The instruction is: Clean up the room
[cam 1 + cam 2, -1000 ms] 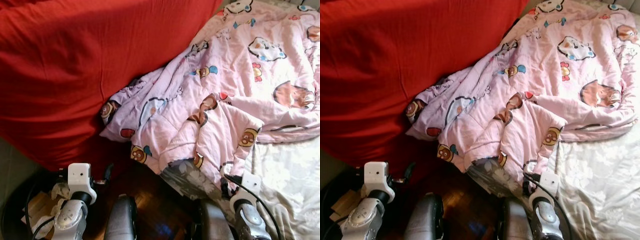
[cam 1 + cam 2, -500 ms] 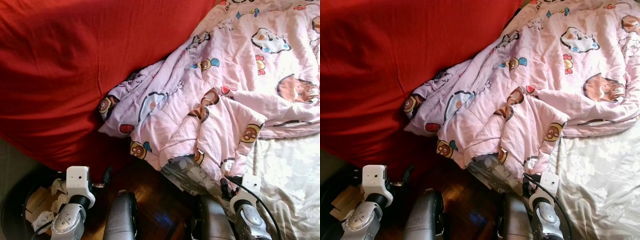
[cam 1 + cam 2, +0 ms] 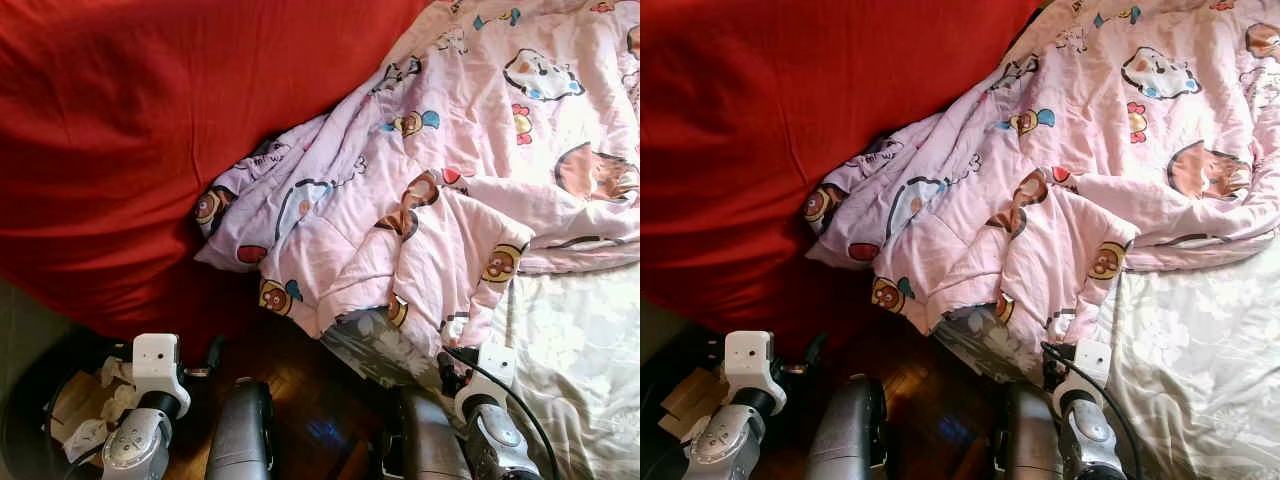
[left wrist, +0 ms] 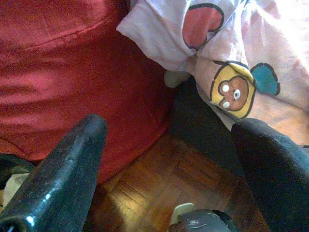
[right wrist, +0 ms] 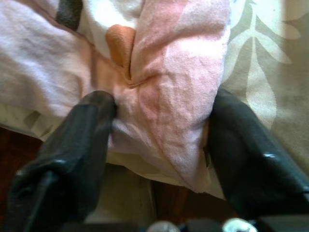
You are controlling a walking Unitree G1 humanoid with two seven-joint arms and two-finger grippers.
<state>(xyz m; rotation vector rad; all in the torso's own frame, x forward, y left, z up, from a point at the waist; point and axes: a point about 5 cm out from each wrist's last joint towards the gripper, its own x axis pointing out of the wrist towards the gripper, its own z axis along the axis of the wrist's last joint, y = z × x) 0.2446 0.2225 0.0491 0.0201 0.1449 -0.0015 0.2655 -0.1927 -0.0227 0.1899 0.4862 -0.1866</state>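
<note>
A: Where is the quilt?

B: The quilt [image 3: 440,190] lies rumpled on the bed, its lower corner bunched at the edge and hanging toward the wood floor [image 3: 310,400]. On its left side it presses against a big red cushion [image 3: 120,130]. Bare floral sheet [image 3: 580,350] shows to its right.

A: Which step do I log?

B: Making the bed, as I judge it: taking hold of the quilt's hanging corner. My right gripper [image 5: 159,130] sits at that corner, with a fold of pink cloth between the two fingers [image 5: 82,140].

A: Closed on it?

B: Spread either side of the fold. One finger touches the cloth; whether the other does, I cannot tell. Not clamped, as far as the wrist view shows.

A: The left arm?

B: My left gripper [image 4: 169,159] hangs low over the floor, near the cushion and a dangling quilt edge, fingers apart, holding nothing. Beside that arm stands a dark bin [image 3: 30,400] with crumpled paper in it.

A: Next move?

B: My estimate: close the right fingers firmly on the fold, then lift and draw the corner out across the sheet to flatten it. The cloth is thick and soft, so a shallow pinch could slip; a deeper bite seems wise. The left could take the edge by the cushion.
</note>
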